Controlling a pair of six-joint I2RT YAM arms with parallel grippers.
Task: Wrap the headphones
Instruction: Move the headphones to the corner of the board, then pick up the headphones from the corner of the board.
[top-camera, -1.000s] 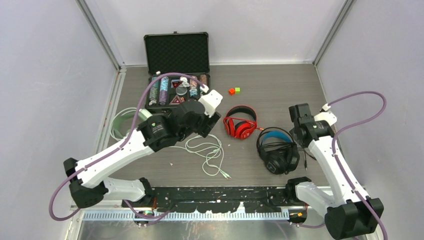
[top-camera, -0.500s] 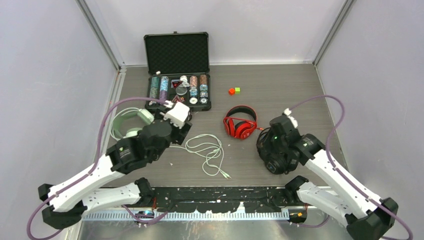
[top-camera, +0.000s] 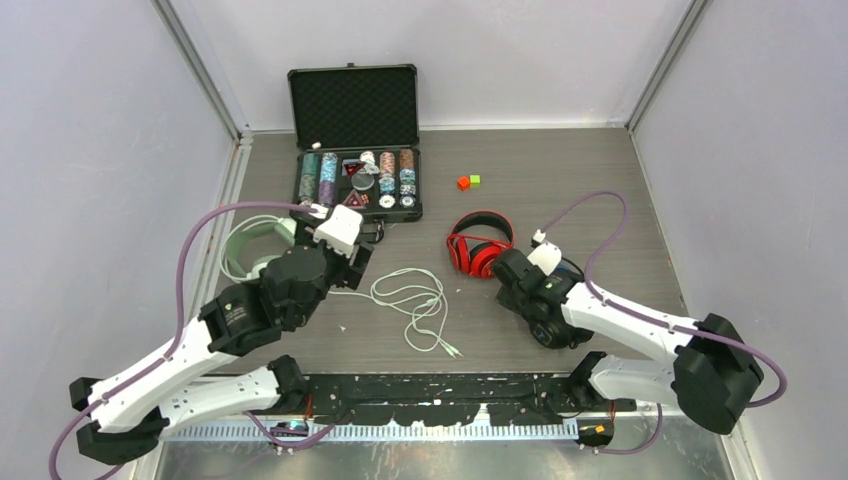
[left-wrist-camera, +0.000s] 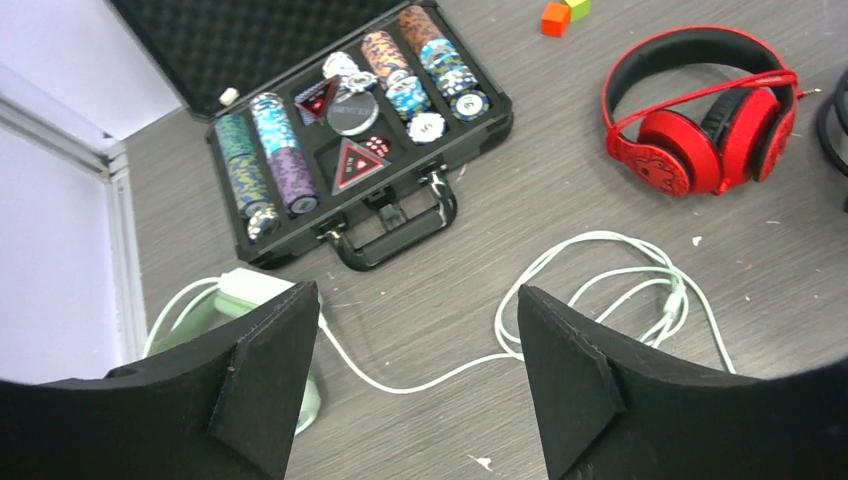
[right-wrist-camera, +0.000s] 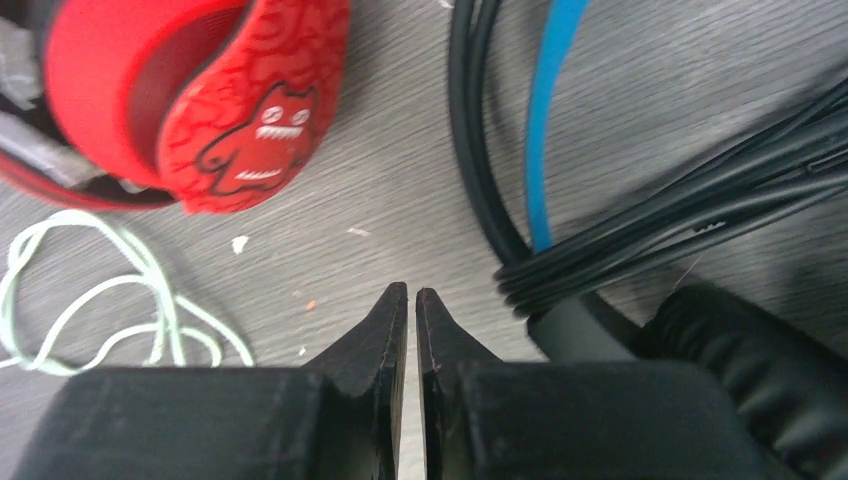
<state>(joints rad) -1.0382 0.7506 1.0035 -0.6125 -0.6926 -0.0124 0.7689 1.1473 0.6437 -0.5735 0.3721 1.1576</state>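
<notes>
Between the red and black headphones, the right gripper (right-wrist-camera: 412, 295) is seen nearly closed on nothing, its black wedge tips angled down at the grey wood-grain table (right-wrist-camera: 400, 170); glossy red headphones (right-wrist-camera: 200, 100) lie to one side, padded black headphones (right-wrist-camera: 740, 350) with bundled cable to the other; the left gripper (left-wrist-camera: 415, 300) is spread wide and empty above the looped mint cable (left-wrist-camera: 600, 270), pale mint headphones (left-wrist-camera: 245, 285) just beside one finger.

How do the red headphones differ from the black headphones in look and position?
The red headphones are red with a cartoon print on the cup; the black headphones are black with a blue inner headband. The red headphones lie uncovered; the black headphones sit partly under the right arm. Both lie on the table.
</notes>
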